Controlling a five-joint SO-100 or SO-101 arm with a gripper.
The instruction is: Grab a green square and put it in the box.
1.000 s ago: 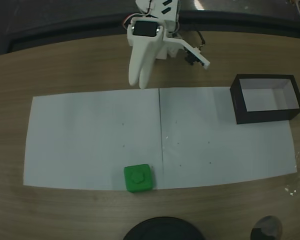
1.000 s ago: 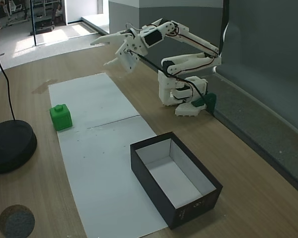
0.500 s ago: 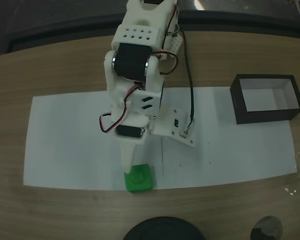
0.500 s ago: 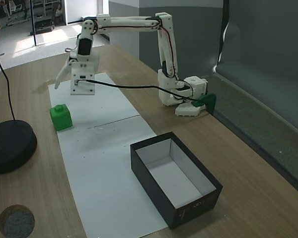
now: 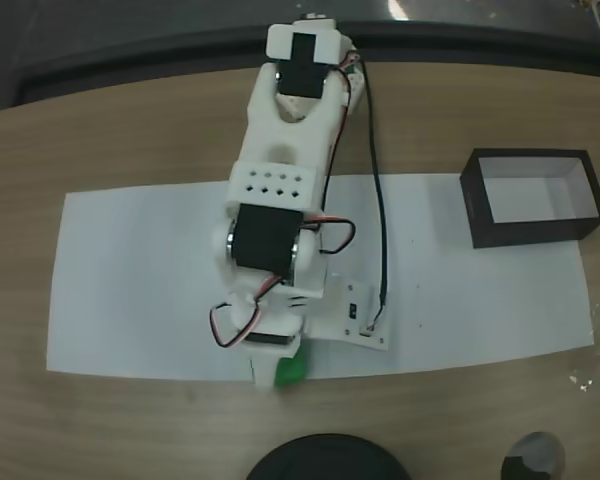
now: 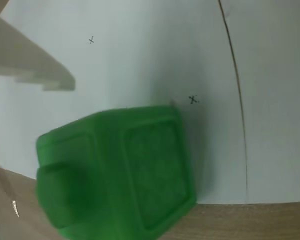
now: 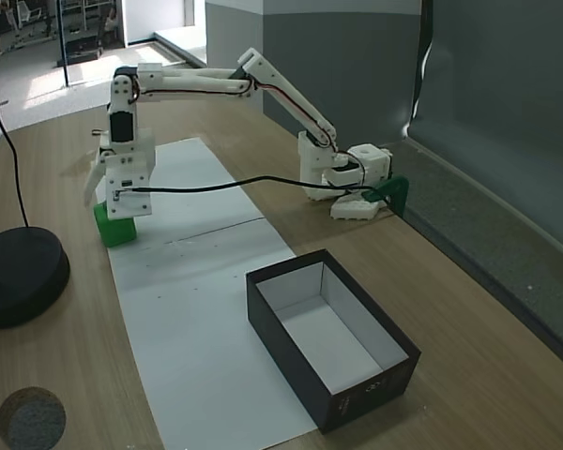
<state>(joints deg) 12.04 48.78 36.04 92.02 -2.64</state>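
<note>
Green square (image 6: 120,172) directly under pincer (image 7: 106,192).

A lab or office workroom is suggested: a wooden table (image 7: 469,375) is set against a grey partition (image 7: 507,94), white paper (image 7: 197,337) marked with small crosses is laid under a small robot arm (image 7: 263,84), and a polished corridor floor (image 7: 47,80) is seen behind
</note>
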